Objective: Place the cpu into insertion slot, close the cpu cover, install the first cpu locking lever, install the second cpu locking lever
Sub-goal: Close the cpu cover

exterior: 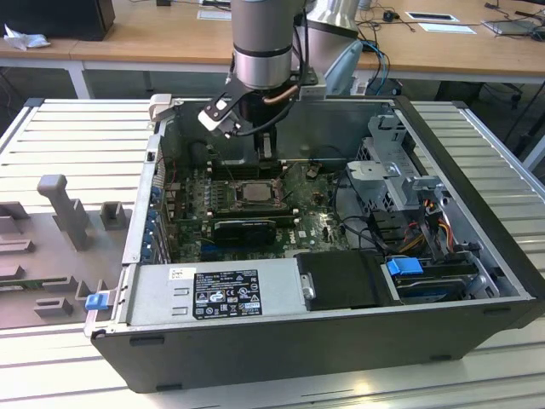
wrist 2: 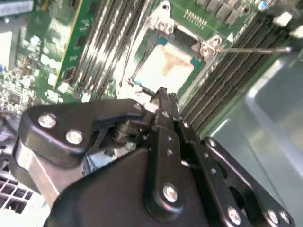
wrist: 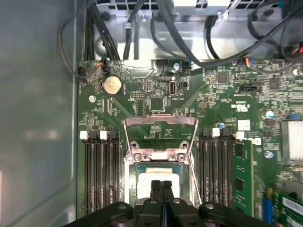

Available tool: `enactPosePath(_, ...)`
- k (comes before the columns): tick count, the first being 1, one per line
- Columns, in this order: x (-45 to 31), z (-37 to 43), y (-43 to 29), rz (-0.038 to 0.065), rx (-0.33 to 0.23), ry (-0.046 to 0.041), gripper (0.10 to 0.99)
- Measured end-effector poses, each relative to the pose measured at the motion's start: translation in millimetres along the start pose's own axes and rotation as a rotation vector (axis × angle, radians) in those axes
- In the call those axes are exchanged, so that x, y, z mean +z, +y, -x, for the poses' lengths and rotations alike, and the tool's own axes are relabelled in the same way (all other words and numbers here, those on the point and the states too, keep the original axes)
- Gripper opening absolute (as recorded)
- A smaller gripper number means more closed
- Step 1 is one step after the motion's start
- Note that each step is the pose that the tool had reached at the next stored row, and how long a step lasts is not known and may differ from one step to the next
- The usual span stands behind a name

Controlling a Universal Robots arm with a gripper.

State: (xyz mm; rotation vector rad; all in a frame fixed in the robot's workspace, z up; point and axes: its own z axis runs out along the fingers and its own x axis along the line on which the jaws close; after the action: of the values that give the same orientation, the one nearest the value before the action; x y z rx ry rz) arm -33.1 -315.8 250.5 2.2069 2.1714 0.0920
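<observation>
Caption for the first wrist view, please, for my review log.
Gripper with jaws shut over the pale chip lying in the motherboard socket, memory slots either side.

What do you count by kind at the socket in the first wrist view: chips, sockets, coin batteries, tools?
Pale silvery square cpu, lying in the socket: 1
Dark-framed square insertion slot: 1
Round silver coin battery: 1
Black two-fingered tool, shut, over the cpu: 1
Total: 4
</observation>
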Motion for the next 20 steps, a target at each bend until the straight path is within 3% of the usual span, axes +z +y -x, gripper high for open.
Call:
enactPosePath(2,-8.4,-0.1,0.6,0.0,0.0,0.0001,0.106)
enactPosePath(4,-23.1,-0.3,2.1,0.0,0.001,-0.0004,0.106)
enactPosePath(5,-23.1,0.7,8.8,-0.004,0.002,-0.0004,0.106)
enactPosePath(8,-22.6,1.9,14.5,-0.006,0.005,-0.0007,0.106)
enactPosePath(15,-20.7,2.6,36.3,-0.008,0.008,-0.0009,0.106)
enactPosePath(18,-19.1,2.3,54.3,-0.011,0.008,-0.0011,0.106)
enactPosePath(20,-18.2,2.2,62.1,-0.012,0.008,-0.001,0.106)
